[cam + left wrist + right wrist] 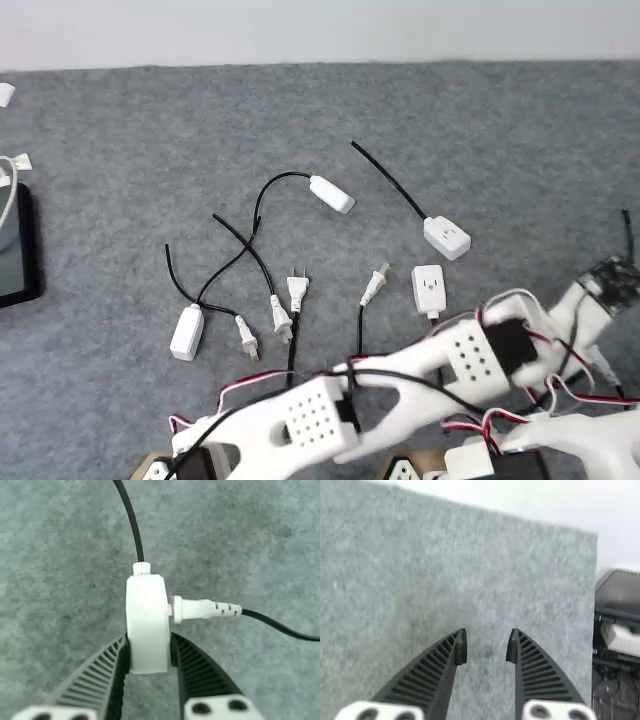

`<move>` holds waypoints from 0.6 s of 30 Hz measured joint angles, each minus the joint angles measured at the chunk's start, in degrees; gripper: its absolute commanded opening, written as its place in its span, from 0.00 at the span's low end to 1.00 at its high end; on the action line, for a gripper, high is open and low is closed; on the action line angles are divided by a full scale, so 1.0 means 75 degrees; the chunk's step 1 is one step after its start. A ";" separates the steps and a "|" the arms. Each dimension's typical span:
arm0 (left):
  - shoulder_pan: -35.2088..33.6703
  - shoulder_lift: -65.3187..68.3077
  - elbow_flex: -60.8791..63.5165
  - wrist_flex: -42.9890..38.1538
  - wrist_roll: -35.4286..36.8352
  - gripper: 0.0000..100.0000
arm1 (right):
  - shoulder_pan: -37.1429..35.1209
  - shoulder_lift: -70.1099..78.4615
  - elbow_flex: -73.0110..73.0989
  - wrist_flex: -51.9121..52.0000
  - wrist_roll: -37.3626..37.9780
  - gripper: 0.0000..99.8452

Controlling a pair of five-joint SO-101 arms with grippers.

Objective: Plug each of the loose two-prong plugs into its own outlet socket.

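**A:** Overhead?
**B:** Loose plugs (pixel 281 318) lie mid-table on the grey felt (pixel 500 130), with white sockets (pixel 447 237) scattered around them. The arms (pixel 460 360) lie along the near edge.
**A:** Left wrist?
**B:** The left gripper (pixel 148 644) is clamped on an outlet socket (pixel 146 610), which has a plug (pixel 200 609) pushed into its side.
**A:** Right wrist?
**B:** The right gripper (pixel 486 649) stands partly open over the felt, holding nothing.

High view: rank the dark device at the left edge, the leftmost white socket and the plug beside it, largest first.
1. dark device, though cut off by the edge
2. leftmost white socket
3. plug
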State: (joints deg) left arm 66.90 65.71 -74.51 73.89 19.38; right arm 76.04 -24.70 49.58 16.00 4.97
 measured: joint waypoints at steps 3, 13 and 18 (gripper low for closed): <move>-0.0035 0.0481 -0.0703 0.0164 0.0000 0.09 | 0.0000 0.0000 0.0000 -0.0152 0.0000 0.14; -0.0035 0.0621 -0.1067 0.1055 0.0000 0.29 | 0.0000 0.0000 0.0000 -0.0223 0.0000 0.14; -0.0035 0.0621 -0.1078 0.1758 -0.0445 0.29 | 0.0000 0.0000 0.0000 -0.0223 0.0000 0.14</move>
State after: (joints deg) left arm 66.64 70.37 -82.59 87.08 16.04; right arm 76.04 -24.70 49.58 14.33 4.97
